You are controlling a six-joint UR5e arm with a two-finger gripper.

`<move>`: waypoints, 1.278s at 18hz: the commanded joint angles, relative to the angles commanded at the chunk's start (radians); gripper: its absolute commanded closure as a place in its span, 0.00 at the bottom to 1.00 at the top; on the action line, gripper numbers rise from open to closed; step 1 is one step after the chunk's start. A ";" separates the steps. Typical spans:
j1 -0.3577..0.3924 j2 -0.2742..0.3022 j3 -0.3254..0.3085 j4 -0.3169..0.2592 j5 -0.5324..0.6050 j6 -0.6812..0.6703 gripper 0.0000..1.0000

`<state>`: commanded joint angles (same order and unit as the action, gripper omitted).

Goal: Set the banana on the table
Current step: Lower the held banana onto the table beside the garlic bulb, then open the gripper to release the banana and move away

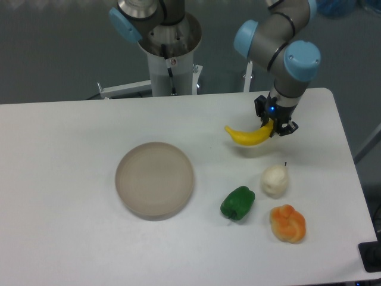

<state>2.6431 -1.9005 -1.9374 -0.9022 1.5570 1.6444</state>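
The claw [274, 126] grips the banana [247, 136] by its right end; it juts left, just above the counter [71, 179].

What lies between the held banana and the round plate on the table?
Nothing: in the fixed camera view, only bare white table shows between the banana, gripped at its right end by the claw, and the plate.
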 joint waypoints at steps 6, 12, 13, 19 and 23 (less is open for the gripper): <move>-0.002 -0.032 0.011 0.025 0.006 0.014 0.67; -0.006 -0.052 0.014 0.037 0.006 0.014 0.67; -0.006 -0.054 0.014 0.037 0.006 0.014 0.67; -0.005 -0.054 0.014 0.037 0.006 0.014 0.62; -0.005 -0.051 0.020 0.037 0.006 0.014 0.43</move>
<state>2.6384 -1.9512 -1.9175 -0.8652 1.5631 1.6582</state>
